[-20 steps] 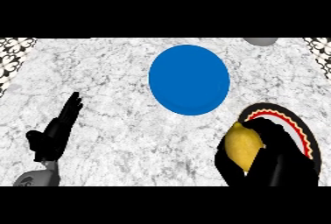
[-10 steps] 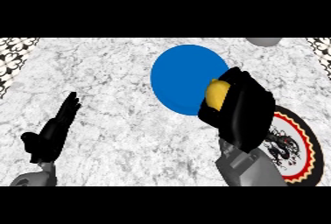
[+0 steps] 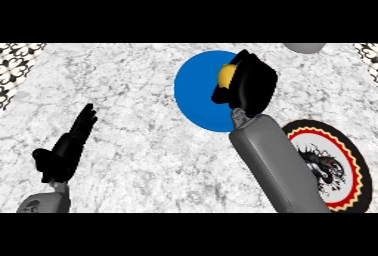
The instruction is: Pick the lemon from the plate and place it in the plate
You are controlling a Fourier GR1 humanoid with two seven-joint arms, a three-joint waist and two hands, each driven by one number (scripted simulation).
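My right hand (image 3: 249, 85) is over the right part of the blue plate (image 3: 198, 97), its fingers curled round the yellow lemon (image 3: 227, 74), of which only a small patch shows. The grey right forearm runs down from the hand to the lower edge. Behind that forearm, at the right, lies the black plate with a red and white rim (image 3: 345, 165), partly hidden. My left hand (image 3: 66, 147) rests open at the lower left, fingers pointing up, away from both plates.
A grey round object (image 3: 303, 47) peeks in at the top right edge. Patterned tiles (image 3: 16, 62) border the marble counter (image 3: 125, 100) at the far left and top right corners.
My right hand has carried the lemon up and left from the red-rimmed plate to above the blue plate. The left hand has barely shifted.
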